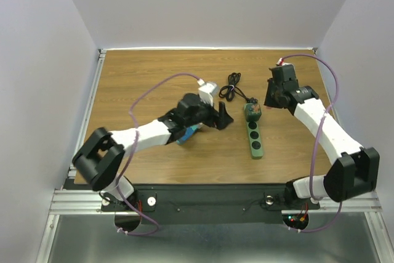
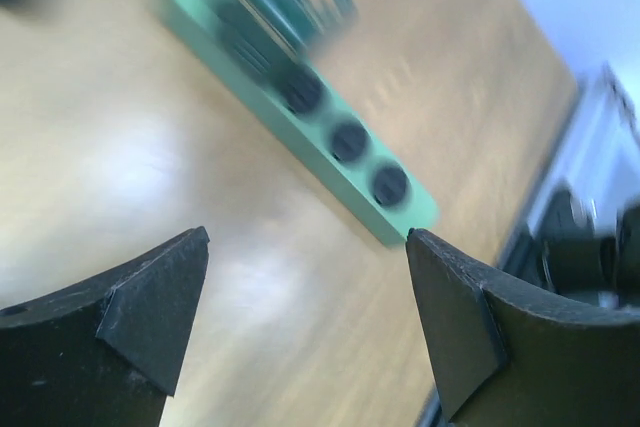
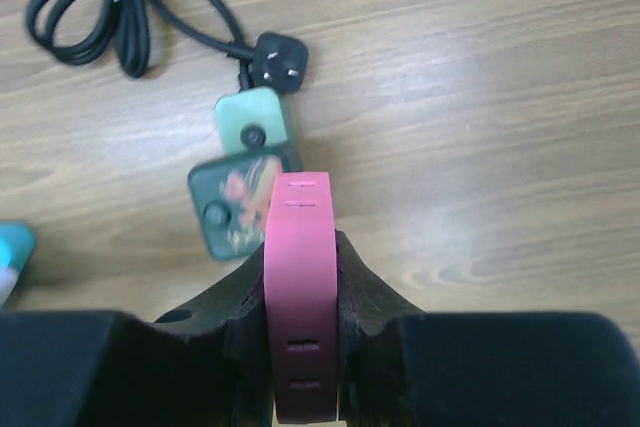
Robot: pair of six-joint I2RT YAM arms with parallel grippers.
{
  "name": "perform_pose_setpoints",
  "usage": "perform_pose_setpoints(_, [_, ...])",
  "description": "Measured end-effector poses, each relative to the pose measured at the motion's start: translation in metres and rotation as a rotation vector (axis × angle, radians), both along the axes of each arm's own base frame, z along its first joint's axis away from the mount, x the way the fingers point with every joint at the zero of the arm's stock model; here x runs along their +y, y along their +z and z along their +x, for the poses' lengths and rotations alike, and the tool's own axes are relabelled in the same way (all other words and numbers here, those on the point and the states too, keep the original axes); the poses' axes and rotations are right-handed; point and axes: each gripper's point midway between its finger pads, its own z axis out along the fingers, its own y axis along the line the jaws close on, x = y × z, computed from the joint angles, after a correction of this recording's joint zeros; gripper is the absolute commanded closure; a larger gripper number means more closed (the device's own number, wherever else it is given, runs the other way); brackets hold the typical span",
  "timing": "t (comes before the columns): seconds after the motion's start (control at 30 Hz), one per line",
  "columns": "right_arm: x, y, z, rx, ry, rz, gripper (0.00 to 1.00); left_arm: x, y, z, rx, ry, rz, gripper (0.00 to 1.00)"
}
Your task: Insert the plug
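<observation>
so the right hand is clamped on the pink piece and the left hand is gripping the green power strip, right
Not quite. The left hand is open and empty: the left wrist view shows the green power strip lying on the table beyond it. The right hand is indeed clamped on the pink piece.

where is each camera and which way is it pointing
Top external: high behind the bases, looking down on the table; left arm and right arm show.
Left wrist: low over the wood, facing the power strip past the open left gripper.
Right wrist: looking down on the black plug; the right gripper clamps a pink piece.
All three share the power strip.
</observation>
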Motion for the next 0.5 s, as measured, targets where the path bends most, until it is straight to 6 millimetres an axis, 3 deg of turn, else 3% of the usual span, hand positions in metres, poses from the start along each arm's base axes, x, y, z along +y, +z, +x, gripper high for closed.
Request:
perform_pose_setpoints(0.07, [0.004,0.012,-0.011,-0.009,0.043,0.025,1.0,0.017,0.024,0.017,-0.05,0.061,-0.023,0.08])
perform_pose_setpoints(0.17, [0.013,0.011,-0.025,0.033,0.111,0.054,1.0,0.04,0.053,0.036,-0.116,0.126,-0.052,0.08])
perform_pose_setpoints(0.37, [0.032,-0.036,-0.071,0.243,0.248,0.131,1.0,0.069,0.047,0.054,-0.102,0.18,-0.007,0.08])
perform_pose_setpoints(0.5, [0.042,-0.048,-0.091,0.32,0.286,0.159,1.0,0.084,0.051,0.059,-0.106,0.203,-0.007,0.08])
